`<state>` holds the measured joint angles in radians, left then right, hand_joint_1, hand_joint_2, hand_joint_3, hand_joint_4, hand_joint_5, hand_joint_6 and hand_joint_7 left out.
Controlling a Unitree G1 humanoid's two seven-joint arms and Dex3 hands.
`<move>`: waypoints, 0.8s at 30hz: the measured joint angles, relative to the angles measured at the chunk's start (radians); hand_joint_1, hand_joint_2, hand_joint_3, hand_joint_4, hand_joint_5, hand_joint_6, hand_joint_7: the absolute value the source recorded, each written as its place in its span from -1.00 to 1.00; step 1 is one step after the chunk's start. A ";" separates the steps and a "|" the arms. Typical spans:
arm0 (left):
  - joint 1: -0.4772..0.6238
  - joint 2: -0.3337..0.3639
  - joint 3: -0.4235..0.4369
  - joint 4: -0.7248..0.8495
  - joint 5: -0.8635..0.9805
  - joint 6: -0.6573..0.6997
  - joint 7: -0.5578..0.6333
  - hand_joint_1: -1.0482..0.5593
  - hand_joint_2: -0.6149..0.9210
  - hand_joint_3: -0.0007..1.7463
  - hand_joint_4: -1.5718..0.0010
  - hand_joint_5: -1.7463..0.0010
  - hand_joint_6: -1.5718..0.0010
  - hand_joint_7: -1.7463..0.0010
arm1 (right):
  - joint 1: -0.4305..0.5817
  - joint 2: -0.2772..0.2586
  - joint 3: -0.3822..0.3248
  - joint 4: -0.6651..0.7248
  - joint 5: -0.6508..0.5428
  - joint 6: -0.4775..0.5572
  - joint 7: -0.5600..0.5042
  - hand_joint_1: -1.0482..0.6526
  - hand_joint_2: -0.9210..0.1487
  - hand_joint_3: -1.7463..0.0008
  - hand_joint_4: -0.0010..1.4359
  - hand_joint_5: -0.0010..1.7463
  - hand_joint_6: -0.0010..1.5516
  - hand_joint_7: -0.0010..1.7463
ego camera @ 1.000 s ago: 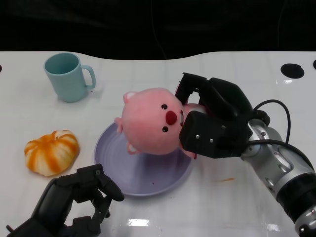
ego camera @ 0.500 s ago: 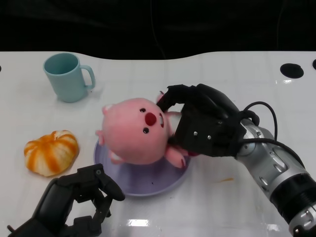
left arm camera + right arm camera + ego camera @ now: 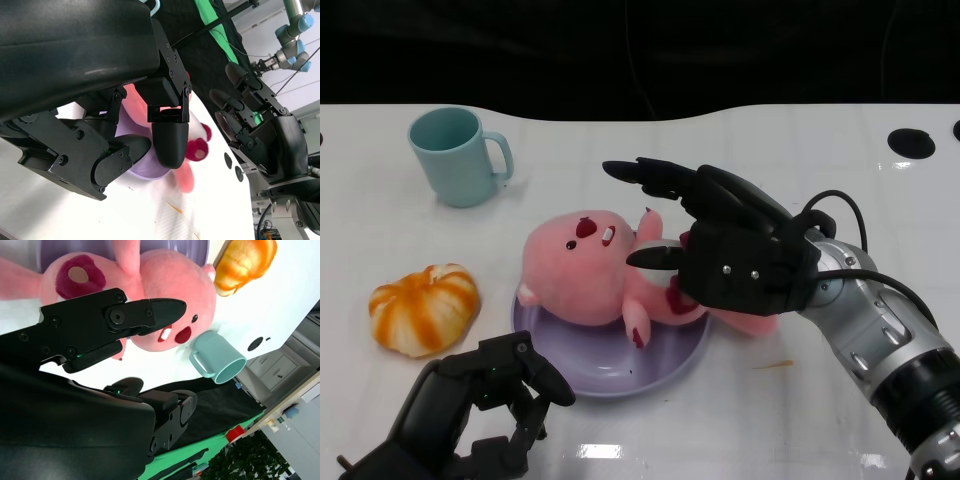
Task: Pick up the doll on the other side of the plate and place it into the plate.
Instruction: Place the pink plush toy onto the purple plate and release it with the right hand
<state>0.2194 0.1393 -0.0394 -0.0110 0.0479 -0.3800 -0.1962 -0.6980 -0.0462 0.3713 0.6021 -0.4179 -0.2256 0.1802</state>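
Head view, plush pink doll (image 3: 582,275) on round glossy purple plate (image 3: 610,362), ceramic teal mug (image 3: 457,155)

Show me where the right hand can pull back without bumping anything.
Bare table lies beyond and to the right of the right hand, toward the black hole. There is also bare room between the mug and the doll. It is crowded around the plate: pumpkin, left hand.

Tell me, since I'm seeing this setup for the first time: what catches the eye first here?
The big pink doll lying face up in the purple plate at the table's middle, with the right hand open just over its body. To the left sit an orange pumpkin toy and a teal mug.
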 measured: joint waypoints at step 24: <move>-0.003 -0.002 -0.002 0.007 0.010 -0.007 0.000 0.19 0.50 0.27 0.01 -0.76 -0.05 -0.40 | 0.225 -0.146 -0.080 -0.302 0.066 -0.046 0.036 -0.30 -1.00 0.90 -0.61 -0.21 -0.42 -0.85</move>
<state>0.2160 0.1374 -0.0417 -0.0045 0.0577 -0.3869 -0.1960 -0.4731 -0.1925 0.2917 0.2998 -0.3516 -0.2720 0.2163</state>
